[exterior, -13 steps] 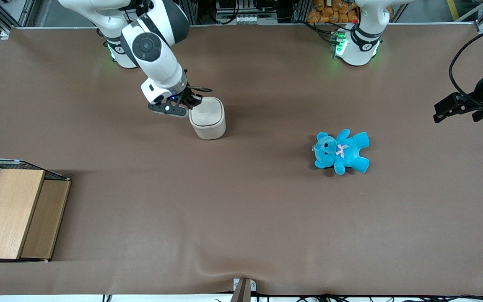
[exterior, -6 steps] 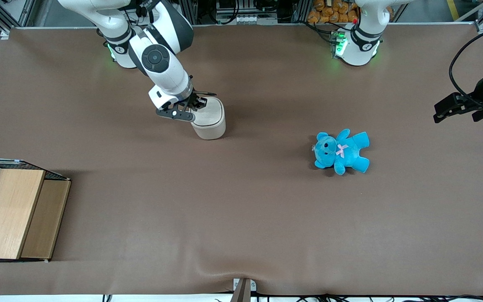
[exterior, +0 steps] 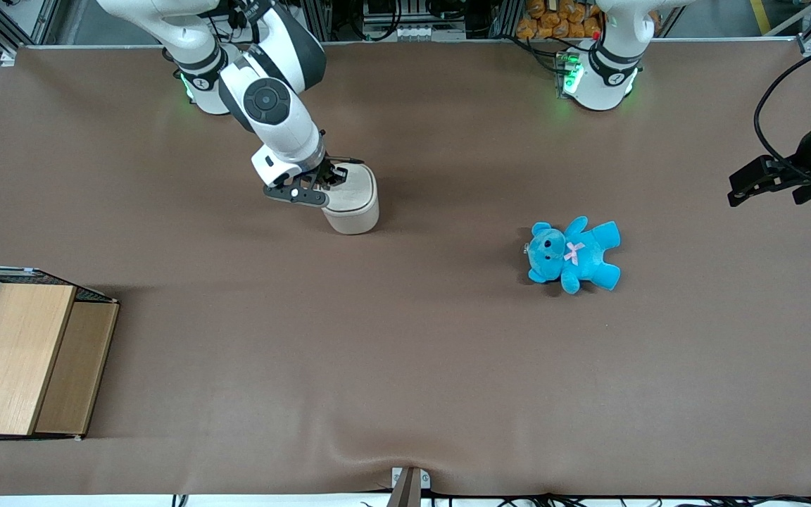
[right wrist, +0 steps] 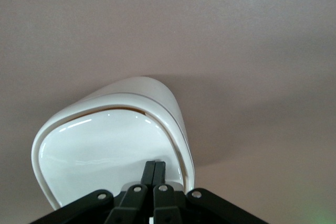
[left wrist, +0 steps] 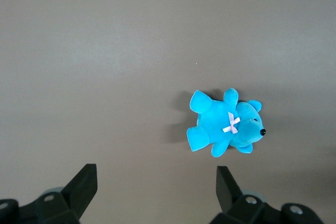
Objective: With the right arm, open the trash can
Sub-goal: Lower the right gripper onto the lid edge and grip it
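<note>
Wood-and-mesh box (exterior: 22, 355): one, sitting at the table's edge toward the working arm's end and nearer the front camera than anything else; well apart from the action, so I'd judge it plays no part in this step.

Right arm (exterior: 268, 105): one working arm, reaching down from its base onto the bin; it leans in from above, presumably so the fingers can press on the lid instead of gripping the body.

Gripper (exterior: 327, 177): hangs over the edge of the trash can's top that lies toward the working arm's end. In the wrist view the two fingers (right wrist: 148, 174) are pressed together with no gap and nothing between them, their tips resting on the lid near its rim. Closed fingers make a single narrow poker, which suits pushing a flip lid.

Trash can (exterior: 350, 199): one small cream-white bin, upright on the brown table (exterior: 405, 352), about midway across and farther from the front camera than the teddy. In the wrist view a thin tan sliver shows at the lid's seam away from the fingers, so I'd say the lid (right wrist: 100, 156) is only starting to tip; not yet open.

Blue teddy bear (exterior: 573, 254): one, lying flat toward the parked arm's end, well apart from the bin, untouched.
</note>
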`<act>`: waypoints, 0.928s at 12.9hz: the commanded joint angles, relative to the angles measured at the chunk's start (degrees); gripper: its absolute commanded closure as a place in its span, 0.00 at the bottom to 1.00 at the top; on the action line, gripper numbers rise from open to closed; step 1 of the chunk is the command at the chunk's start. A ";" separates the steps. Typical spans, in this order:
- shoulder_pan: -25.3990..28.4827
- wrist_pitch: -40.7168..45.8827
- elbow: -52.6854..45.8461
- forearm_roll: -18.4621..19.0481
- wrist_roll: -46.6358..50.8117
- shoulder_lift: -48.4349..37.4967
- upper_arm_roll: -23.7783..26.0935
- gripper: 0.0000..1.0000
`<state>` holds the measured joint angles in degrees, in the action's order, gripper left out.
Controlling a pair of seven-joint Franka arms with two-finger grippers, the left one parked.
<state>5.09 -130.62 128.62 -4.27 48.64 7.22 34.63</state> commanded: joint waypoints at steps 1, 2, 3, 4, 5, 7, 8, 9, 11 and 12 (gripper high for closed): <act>0.44 -1.92 0.14 1.55 2.07 1.30 0.17 1.00; 0.44 -2.18 0.14 2.25 2.16 1.56 0.17 1.00; 0.44 -2.18 0.23 3.04 2.16 1.74 0.17 1.00; 0.44 -2.27 0.23 3.22 2.25 2.18 0.17 1.00; 0.36 -2.79 0.23 3.31 2.25 2.44 0.09 1.00; 0.36 -3.41 0.23 3.48 2.51 2.88 0.08 1.00; 0.18 -3.33 0.14 3.48 2.69 2.88 0.08 1.00; -0.17 -2.63 -0.30 3.48 2.69 2.71 0.08 1.00; -0.17 0.61 -2.48 3.31 2.78 2.44 0.08 1.00; -0.08 2.98 -4.24 3.31 4.08 2.53 0.08 1.00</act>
<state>5.22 -130.42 127.70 -2.72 50.17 8.04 34.59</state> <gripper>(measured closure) 0.991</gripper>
